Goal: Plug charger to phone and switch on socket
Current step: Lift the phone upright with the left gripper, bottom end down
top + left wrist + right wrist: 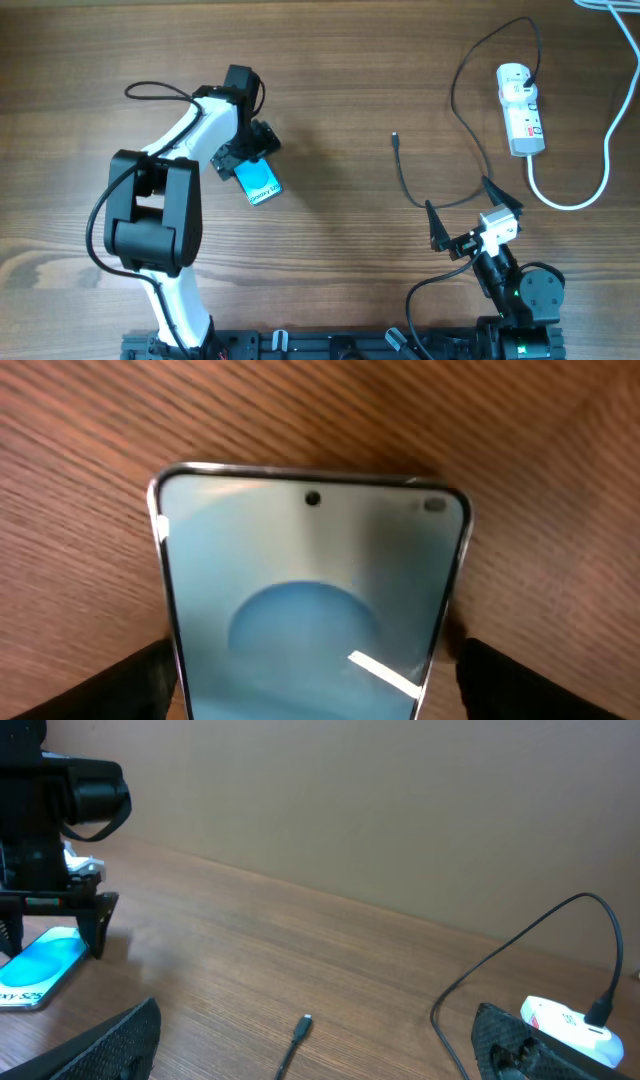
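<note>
One white cord point(575, 206) near the socket point(521, 122)

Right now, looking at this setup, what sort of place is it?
Probably an indoor robotics test bench: a wooden table with a left arm and right arm mounted at one edge, a plain wall behind, and a phone, power strip and charger cable laid out.

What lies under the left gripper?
A flat white-edged phone with turquoise screen lies on the wooden table, between the fingers of the open left gripper. From overhead, the gripper covers one end.
</note>
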